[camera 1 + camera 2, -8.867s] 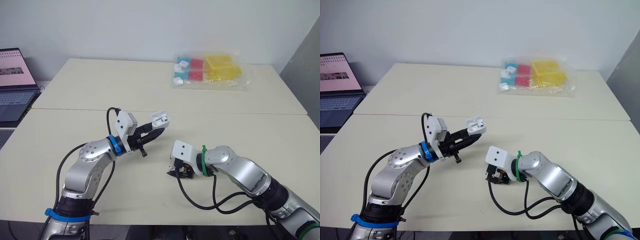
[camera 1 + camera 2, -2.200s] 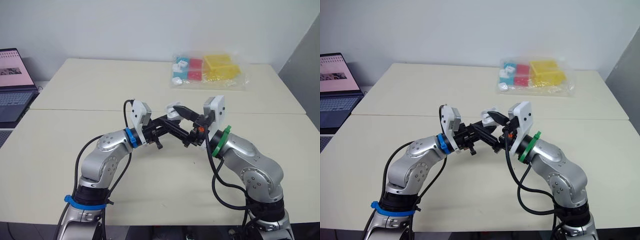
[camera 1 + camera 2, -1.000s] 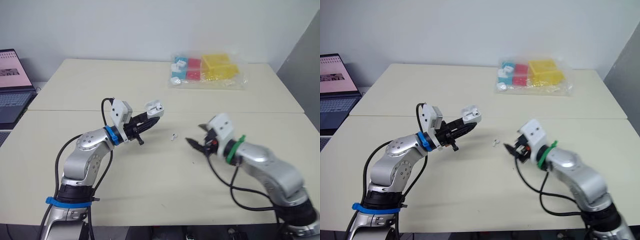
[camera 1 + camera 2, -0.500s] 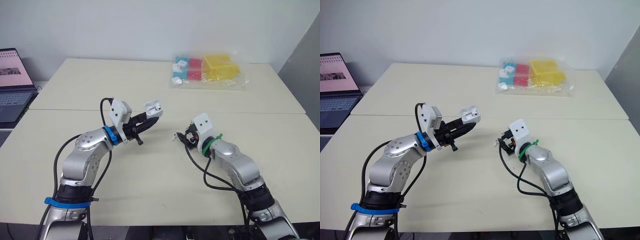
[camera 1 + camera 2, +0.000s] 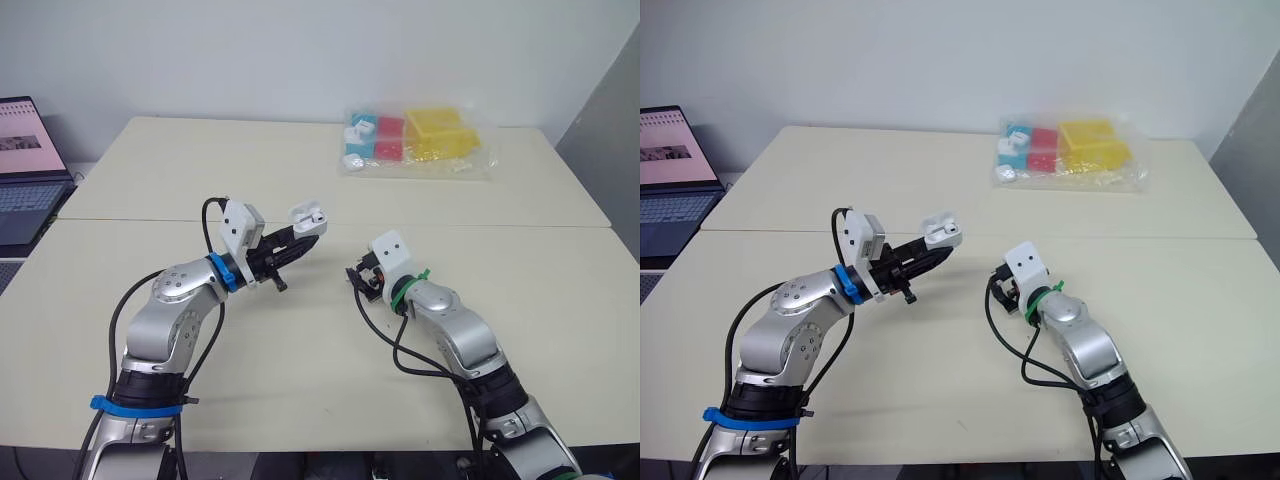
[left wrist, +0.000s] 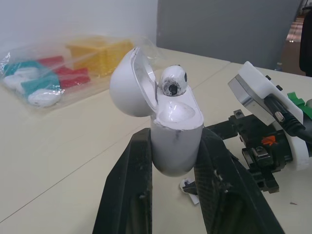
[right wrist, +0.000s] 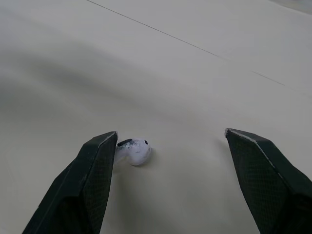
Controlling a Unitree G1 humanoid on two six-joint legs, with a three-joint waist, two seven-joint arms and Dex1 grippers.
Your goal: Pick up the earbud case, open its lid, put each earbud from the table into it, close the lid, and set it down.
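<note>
My left gripper point(image 5: 303, 237) is shut on the white earbud case point(image 5: 308, 217), holding it above the table with its lid point(image 6: 130, 84) swung open. One earbud point(image 6: 173, 80) sits in the case's top. A second earbud point(image 7: 135, 150) lies loose on the cream table point(image 5: 300, 380). My right gripper point(image 7: 171, 139) hangs low over the table, open, with that earbud close beside the inner face of one finger. The head views place the right gripper point(image 5: 357, 280) a short way to the right of the case.
A clear plastic bag of coloured blocks point(image 5: 415, 140) lies at the table's far right. A laptop point(image 5: 25, 170) stands off the table's left side. A seam point(image 5: 150, 220) runs across the tabletop.
My right gripper has moved forward across the table and is low around the loose earbud. The left arm holds the open case where it was.
</note>
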